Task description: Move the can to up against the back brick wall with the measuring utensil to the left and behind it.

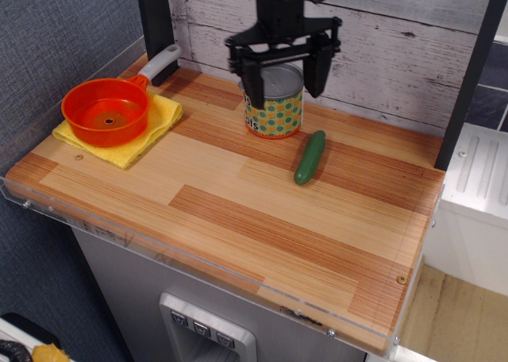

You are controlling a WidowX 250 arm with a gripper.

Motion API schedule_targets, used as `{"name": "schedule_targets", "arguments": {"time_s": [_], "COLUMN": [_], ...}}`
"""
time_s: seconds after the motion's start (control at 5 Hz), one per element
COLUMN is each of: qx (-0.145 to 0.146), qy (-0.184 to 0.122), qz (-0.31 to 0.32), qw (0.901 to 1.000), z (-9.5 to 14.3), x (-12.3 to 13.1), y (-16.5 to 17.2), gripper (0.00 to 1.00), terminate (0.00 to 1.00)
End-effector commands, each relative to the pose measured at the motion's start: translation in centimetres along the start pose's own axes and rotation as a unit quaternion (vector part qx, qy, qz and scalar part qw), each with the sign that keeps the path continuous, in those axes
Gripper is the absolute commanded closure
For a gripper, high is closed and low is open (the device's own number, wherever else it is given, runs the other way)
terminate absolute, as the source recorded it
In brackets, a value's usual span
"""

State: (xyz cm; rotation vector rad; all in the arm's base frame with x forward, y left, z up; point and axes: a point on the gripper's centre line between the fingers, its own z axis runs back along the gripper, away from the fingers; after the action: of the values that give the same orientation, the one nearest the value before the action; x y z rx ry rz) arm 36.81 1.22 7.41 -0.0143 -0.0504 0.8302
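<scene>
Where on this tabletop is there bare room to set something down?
The front half of the table, from the yellow cloth to the right edge, is bare, as is the strip right of the cucumber. It is crowded around the can under the open gripper, and around the measuring cup.

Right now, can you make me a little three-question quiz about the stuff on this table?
1. True or false: the tool is open, with a finger on each side of the can.
2. What does the orange measuring cup sit on? A) bare wood B) a yellow cloth C) the can
3. Fill in: the green cucumber lies to the ____ of the can in the picture.

Key: 1 true; 2 B; 3 right
</scene>
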Motion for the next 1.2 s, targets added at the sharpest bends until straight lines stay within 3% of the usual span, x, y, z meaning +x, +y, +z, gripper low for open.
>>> {"name": "schedule_targets", "arguments": {"time_s": [0.0, 0.4, 1.0], "qx": [-0.033, -0.051, -0.057], "qy": [-0.01, 0.012, 0.019], "qz": [0.127, 0.194, 0.198], "qw": [0.9913, 0.9796, 0.9784], "z": [0.2, -0.7, -1.9], "x": [0.4, 0.8, 4.4], "y": [-0.2, 0.8, 2.5], "gripper": [0.0, 0.0, 0.0], "terminate": [0.0, 0.0, 0.0]}}
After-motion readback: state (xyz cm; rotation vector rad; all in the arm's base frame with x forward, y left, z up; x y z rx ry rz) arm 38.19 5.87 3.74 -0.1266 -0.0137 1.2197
